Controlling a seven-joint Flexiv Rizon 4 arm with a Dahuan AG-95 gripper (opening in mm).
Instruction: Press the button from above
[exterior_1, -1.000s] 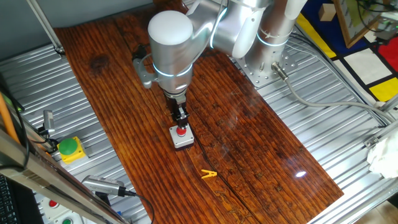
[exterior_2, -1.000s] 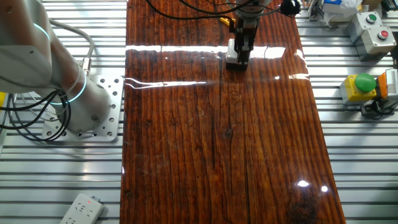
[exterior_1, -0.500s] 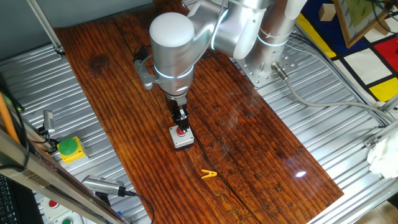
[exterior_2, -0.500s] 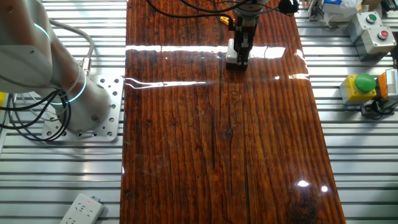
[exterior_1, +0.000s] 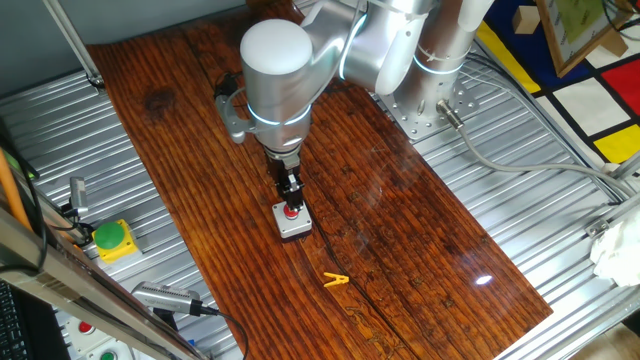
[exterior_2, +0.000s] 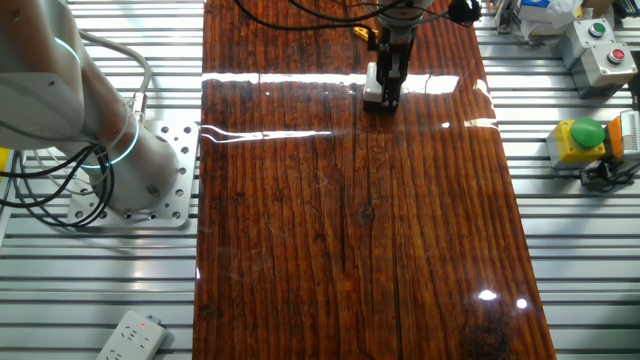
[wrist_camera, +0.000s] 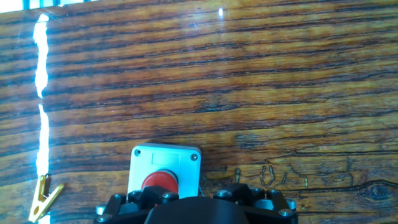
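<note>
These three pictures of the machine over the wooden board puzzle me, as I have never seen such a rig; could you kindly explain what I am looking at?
The big white and grey machine is a single robot arm bolted beside a dark wooden tabletop. Two pictures come from fixed cameras on different sides of the table; the third comes from a camera on the arm's hand, looking along its fingers.

At the arm's tip is a black two-finger gripper. It is directly over a small round red button set in a square light-grey metal box, and is a little above the button, not touching it. Nothing is held, and the fingers are open.

Also on the wood lies a small yellow clothes peg. Off to the side, on the ribbed metal, sit a green dome button on a yellow box and a white panel with small red and green buttons.
</note>
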